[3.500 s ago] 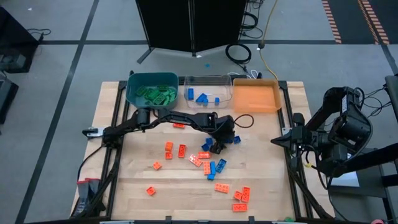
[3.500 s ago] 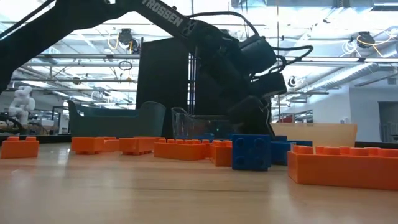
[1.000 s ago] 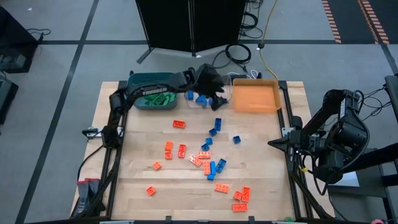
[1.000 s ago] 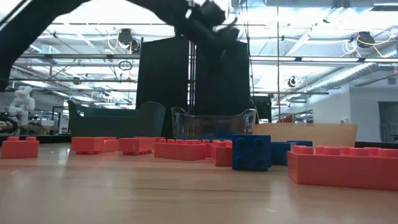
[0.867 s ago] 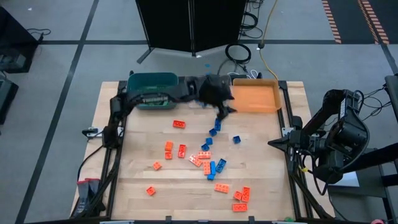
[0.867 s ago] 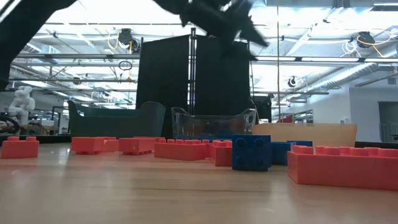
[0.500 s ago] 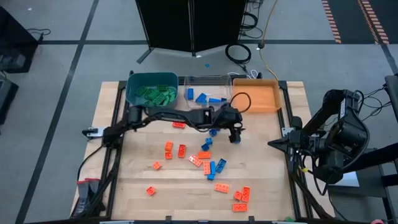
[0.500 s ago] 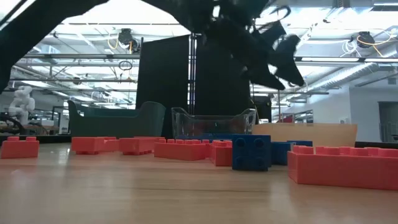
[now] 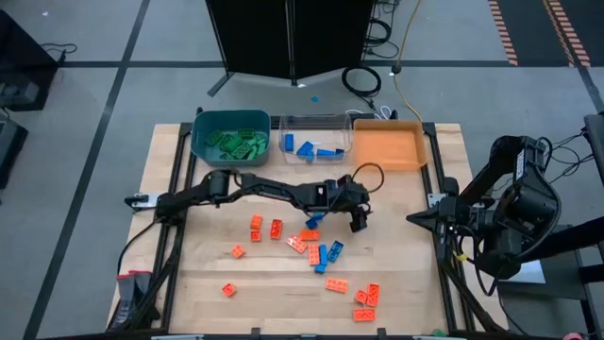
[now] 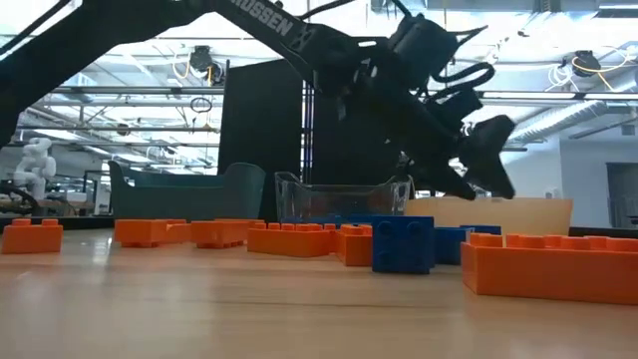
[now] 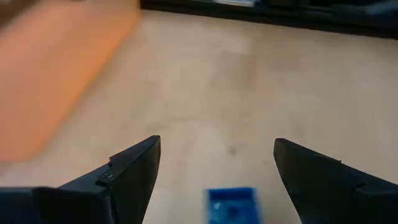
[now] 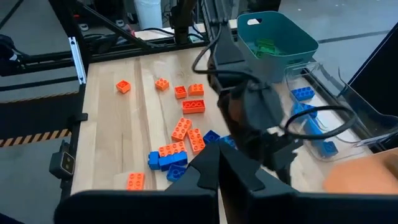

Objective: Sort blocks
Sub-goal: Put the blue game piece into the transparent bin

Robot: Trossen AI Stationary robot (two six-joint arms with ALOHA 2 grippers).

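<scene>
Raised since before, open left claw (image 11: 213,168) straddles blue block (image 11: 231,204).

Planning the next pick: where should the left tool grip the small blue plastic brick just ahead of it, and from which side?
Take the small blue plastic brick by its two opposite side faces, from above. It lies flat and alone on the wooden table, and the open left tool spans wider than it.

The left arm is stretched across the table's middle, its left gripper (image 9: 359,223) held low with fingers (image 11: 134,171) spread wide, nothing gripped. The right gripper (image 9: 415,216) is parked beside the table's right edge, closed.
</scene>
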